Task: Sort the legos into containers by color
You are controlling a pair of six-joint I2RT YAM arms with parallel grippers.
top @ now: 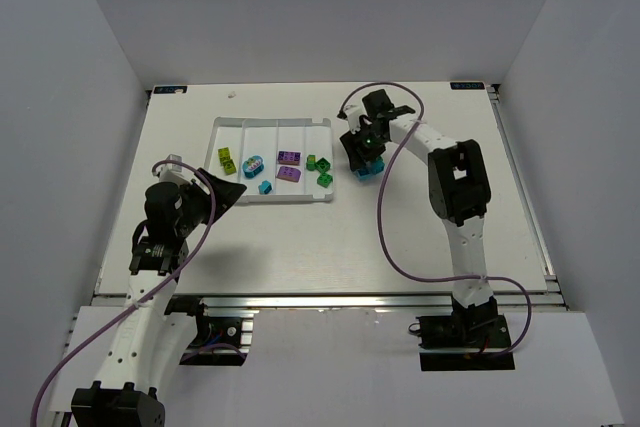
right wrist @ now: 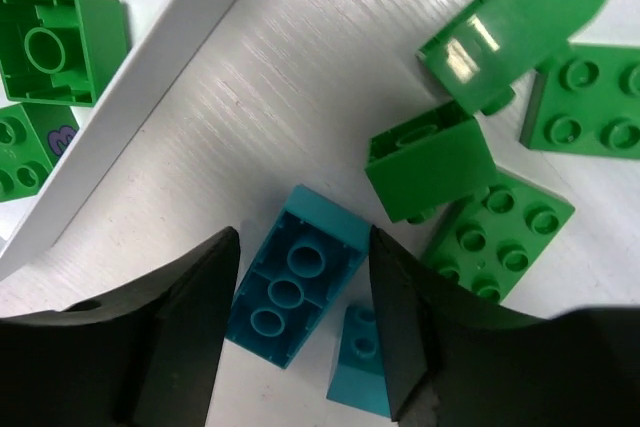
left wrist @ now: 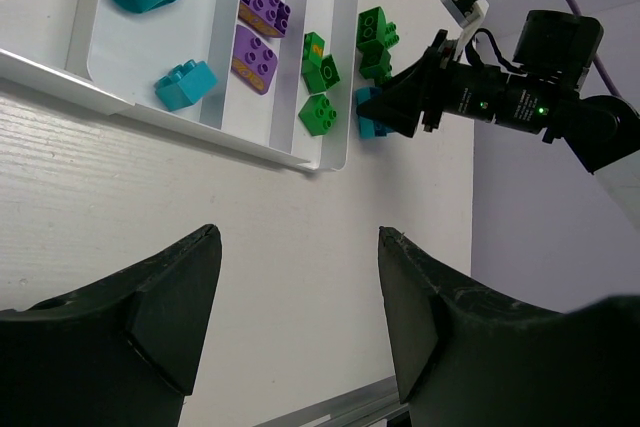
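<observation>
My right gripper [right wrist: 300,247] is open, its fingers straddling an upside-down teal lego [right wrist: 290,292] that lies on the table just right of the white tray [right wrist: 150,97]; both fingers stand close against the lego's sides. A smaller teal lego [right wrist: 360,372] and green legos [right wrist: 500,227] lie beside it. The tray [top: 325,125] holds yellow-green legos [top: 227,159], teal legos [top: 254,164], purple legos [top: 289,157] and green legos [top: 325,179], each colour in its own container. My left gripper [left wrist: 298,237] hangs open and empty above bare table in front of the tray [left wrist: 200,122].
A loose heap of green legos [right wrist: 430,162], one a curved piece [right wrist: 520,17], lies right of the tray under the right arm [top: 455,172]. In the left wrist view the right gripper [left wrist: 420,97] crowds the tray's right rim. White walls enclose the table.
</observation>
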